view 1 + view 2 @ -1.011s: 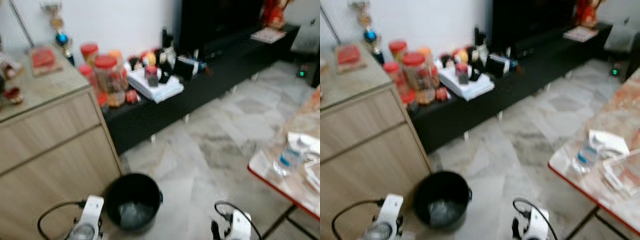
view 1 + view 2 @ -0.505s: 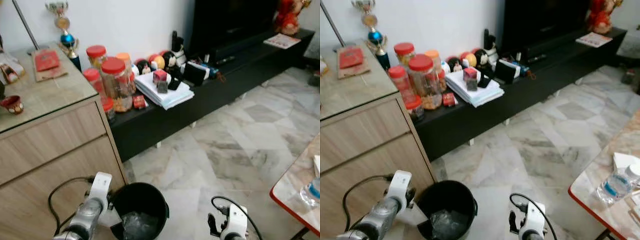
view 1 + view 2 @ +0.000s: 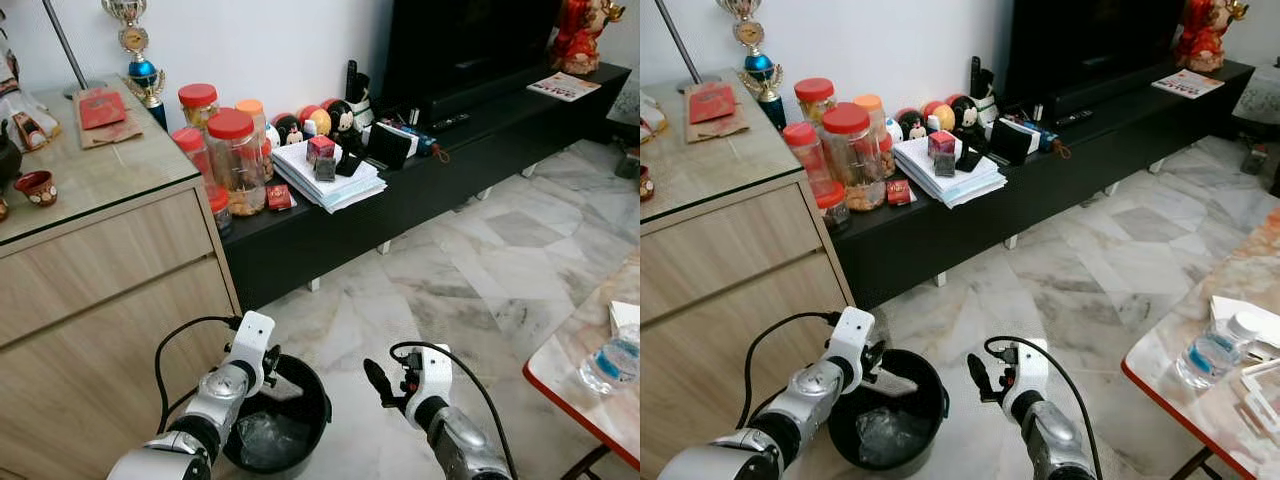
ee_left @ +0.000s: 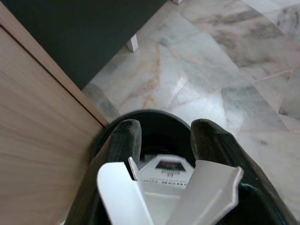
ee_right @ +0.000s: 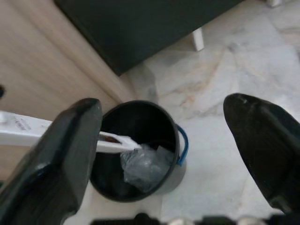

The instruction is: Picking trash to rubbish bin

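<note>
The left gripper (image 4: pixel 161 140) reaches over the near-left rim of the black rubbish bin (image 3: pixel 925 375), which stands on the marble floor (image 3: pixel 470 270) just beside the wooden cabinet (image 3: pixel 110 290), and its two black fingers clamp an open white cardboard box (image 4: pixel 168 187) that juts out over the bin's mouth. In the right wrist view the same white box (image 5: pixel 112 139) crosses the bin's opening, above a crumpled clear plastic wrapper (image 5: pixel 143 164) lying in the bottom of the bin. The right gripper (image 3: pixel 980 378) hovers above the floor just to the right of the bin, apart from it, its fingers spread wide and holding nothing. Beyond the bin, a low black TV bench (image 3: pixel 400 190) runs along the far wall, carrying red-lidded jars (image 3: pixel 235 160) at its left end, a stack of white papers (image 3: pixel 330 180) with small boxes on top, and assorted small figures. On the cabinet's glass top sits a red packet (image 3: pixel 100 108), and a trophy stands behind the cabinet's edge. At the near right, the red-edged corner of a table (image 3: pixel 1140 380) bears a water bottle (image 3: pixel 1210 350).
</note>
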Controlling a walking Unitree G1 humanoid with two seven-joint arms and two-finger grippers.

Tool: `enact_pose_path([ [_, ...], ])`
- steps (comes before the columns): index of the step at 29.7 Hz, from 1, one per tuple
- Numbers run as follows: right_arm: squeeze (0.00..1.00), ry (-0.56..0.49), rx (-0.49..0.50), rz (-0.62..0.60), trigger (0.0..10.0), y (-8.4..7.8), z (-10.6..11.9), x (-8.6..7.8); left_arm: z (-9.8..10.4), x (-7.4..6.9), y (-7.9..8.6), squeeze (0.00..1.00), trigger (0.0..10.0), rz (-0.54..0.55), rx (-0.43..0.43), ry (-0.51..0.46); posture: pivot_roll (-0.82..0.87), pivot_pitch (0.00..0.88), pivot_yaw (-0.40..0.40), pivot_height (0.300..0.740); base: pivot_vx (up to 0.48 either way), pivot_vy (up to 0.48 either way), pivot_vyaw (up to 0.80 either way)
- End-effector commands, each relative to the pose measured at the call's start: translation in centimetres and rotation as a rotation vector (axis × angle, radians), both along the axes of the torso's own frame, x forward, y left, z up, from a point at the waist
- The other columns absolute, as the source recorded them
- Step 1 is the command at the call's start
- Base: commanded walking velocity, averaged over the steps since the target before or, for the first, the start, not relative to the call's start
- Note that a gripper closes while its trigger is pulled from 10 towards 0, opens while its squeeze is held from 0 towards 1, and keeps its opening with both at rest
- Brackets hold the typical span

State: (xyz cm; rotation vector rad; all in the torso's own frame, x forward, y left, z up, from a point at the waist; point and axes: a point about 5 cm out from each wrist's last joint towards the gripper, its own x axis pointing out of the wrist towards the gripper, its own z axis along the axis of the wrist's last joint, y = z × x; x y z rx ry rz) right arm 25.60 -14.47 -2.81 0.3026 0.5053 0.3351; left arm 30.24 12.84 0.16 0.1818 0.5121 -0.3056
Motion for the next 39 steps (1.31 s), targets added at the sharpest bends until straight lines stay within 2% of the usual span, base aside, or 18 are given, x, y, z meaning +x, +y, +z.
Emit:
enact_pose_path([
  [1, 0.00, -0.038, 0.025, 0.047, 10.0, 0.6, 0.7, 0.7, -0.6, -0.5, 0.1, 0.00, 10.0, 0.001, 0.016, 0.031, -0.14, 0.056, -0.007, 0.740, 0.000, 0.000, 0.00],
  [7, 0.00, -0.056, 0.059, 0.082, 10.0, 1.0, 1.0, 0.7, -1.0, -0.9, 0.7, 0.00, 10.0, 0.027, 0.052, 0.039, -0.14, 0.070, -0.015, 0.740, 0.000, 0.000, 0.00],
  [8, 0.00, -0.055, 0.061, 0.086, 10.0, 1.0, 0.9, 0.6, -1.0, -0.9, 0.9, 0.24, 10.0, 0.037, 0.055, 0.035, -0.14, 0.070, -0.015, 0.740, 0.000, 0.000, 0.00],
  [9, 0.00, -0.054, 0.062, 0.089, 10.0, 1.0, 0.9, 0.5, -1.0, -0.8, 1.0, 1.00, 10.0, 0.042, 0.055, 0.033, -0.14, 0.070, -0.015, 0.740, 0.000, 0.000, 0.00],
  [23, 0.00, -0.031, 0.062, 0.075, 10.0, 0.3, 0.3, -0.2, -0.8, -0.6, 1.2, 1.00, 10.0, 0.038, 0.061, 0.025, -0.14, 0.079, -0.021, 0.740, 0.000, 0.000, 0.00],
  [32, 0.00, -0.004, 0.048, 0.041, 10.0, -0.1, -0.2, -0.7, -1.0, -0.8, 2.0, 1.00, 10.0, 0.060, 0.084, 0.029, -0.14, 0.079, -0.022, 0.740, 0.000, 0.000, 0.00],
  [33, 0.00, 0.005, 0.031, 0.019, 10.0, -0.3, -0.3, -0.8, -1.1, -1.0, 2.2, 0.00, 10.0, 0.066, 0.097, 0.029, -0.14, 0.079, -0.022, 0.740, 0.000, 0.000, 0.00],
  [36, 0.00, 0.023, -0.016, -0.029, 10.0, -1.0, -0.7, -1.0, -1.5, -1.4, 2.9, 0.00, 10.0, 0.092, 0.127, 0.038, -0.14, 0.079, -0.022, 0.740, 0.000, 0.000, 0.00],
  [39, 0.00, 0.071, -0.061, -0.096, 10.0, -1.8, -1.4, -1.8, -2.3, -2.4, 4.3, 0.00, 10.0, 0.162, 0.162, 0.071, -0.14, 0.076, -0.020, 0.740, 0.000, 0.000, 0.00],
])
